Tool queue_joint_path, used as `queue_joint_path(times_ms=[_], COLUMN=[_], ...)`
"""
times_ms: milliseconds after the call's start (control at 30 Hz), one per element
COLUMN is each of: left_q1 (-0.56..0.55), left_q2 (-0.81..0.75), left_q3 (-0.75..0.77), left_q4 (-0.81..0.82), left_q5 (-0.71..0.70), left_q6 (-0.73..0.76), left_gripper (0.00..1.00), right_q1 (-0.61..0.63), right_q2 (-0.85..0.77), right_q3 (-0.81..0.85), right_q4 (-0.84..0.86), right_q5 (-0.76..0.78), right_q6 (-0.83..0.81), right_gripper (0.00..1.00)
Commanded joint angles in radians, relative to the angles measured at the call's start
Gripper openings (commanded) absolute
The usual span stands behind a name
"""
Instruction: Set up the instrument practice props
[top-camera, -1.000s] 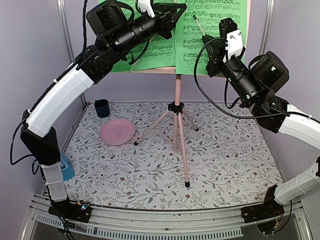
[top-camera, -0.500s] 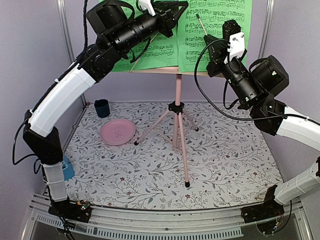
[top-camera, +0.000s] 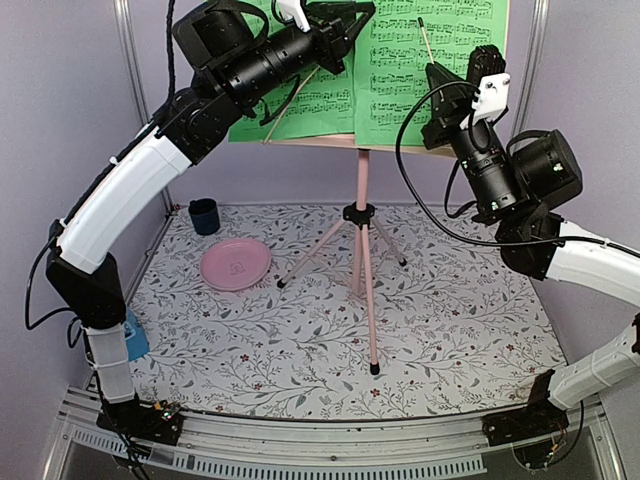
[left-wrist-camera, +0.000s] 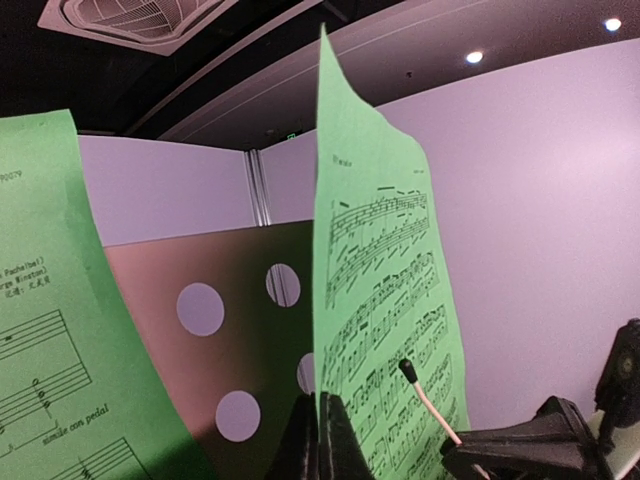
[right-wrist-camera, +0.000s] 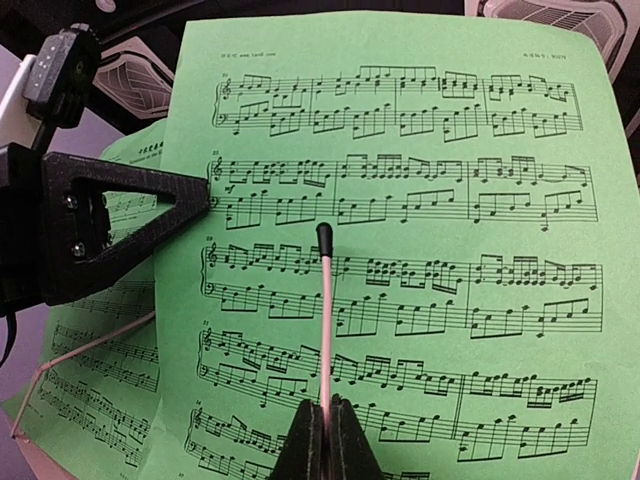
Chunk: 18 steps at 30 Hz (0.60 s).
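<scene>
Right gripper (right-wrist-camera: 323, 415) clamped tight on a thin dark-tipped stick (right-wrist-camera: 326, 310), which points up across the right green page (right-wrist-camera: 420, 200). Left gripper (left-wrist-camera: 320, 428) pinches that same page's left edge (jaws fully together). Beyond, the left green page (left-wrist-camera: 50, 300) leans on the perforated desk (left-wrist-camera: 240, 330) of the pink music stand (top-camera: 361, 190), whose feet are on the floral mat (top-camera: 450, 330).

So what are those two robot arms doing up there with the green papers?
They are setting up music. The left gripper pinches the edge of the right-hand green sheet-music page on the pink tripod music stand. The right gripper is shut on a thin pink stick with a dark tip, pointing up in front of that page. The other green sheet-music page sits beside it.
</scene>
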Motion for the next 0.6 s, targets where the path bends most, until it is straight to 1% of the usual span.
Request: queue_joint_path(times_ms=[0,33,167,300,367,400,533,567], left_q1=[0.017,0.017,0.02,0.021,0.021,0.022,0.024,0.024], left_q2=[0.018,0.018,0.019,0.018,0.017,0.018,0.018,0.018], left_q3=[0.02,0.022,0.024,0.025,0.025,0.026,0.028,0.028], left_q4=[0.006,0.007,0.009,0.012,0.014,0.014,0.011,0.01], left_q5=[0.006,0.007,0.011,0.014,0.014,0.014,0.01,0.006], left_q6=[-0.009,-0.009,-0.009,-0.009,-0.01,-0.01,-0.012,-0.013], left_gripper=[0.0,0.0,0.0,0.0,0.0,0.0,0.01,0.06], right_q1=[0.007,0.008,0.008,0.007,0.007,0.007,0.008,0.008], right_q2=[0.009,0.014,0.036,0.042,0.04,0.036,0.018,0.011], right_q3=[0.003,0.008,0.03,0.04,0.037,0.034,0.031,0.029], right_q4=[0.114,0.113,0.112,0.11,0.108,0.105,0.062,0.053], right_q5=[0.017,0.024,0.057,0.068,0.061,0.052,-0.004,-0.019], right_q6=[-0.013,-0.015,-0.027,-0.038,-0.036,-0.033,-0.007,-0.001], right_gripper=[0.04,0.08,0.15,0.18,0.34,0.39,0.55,0.56])
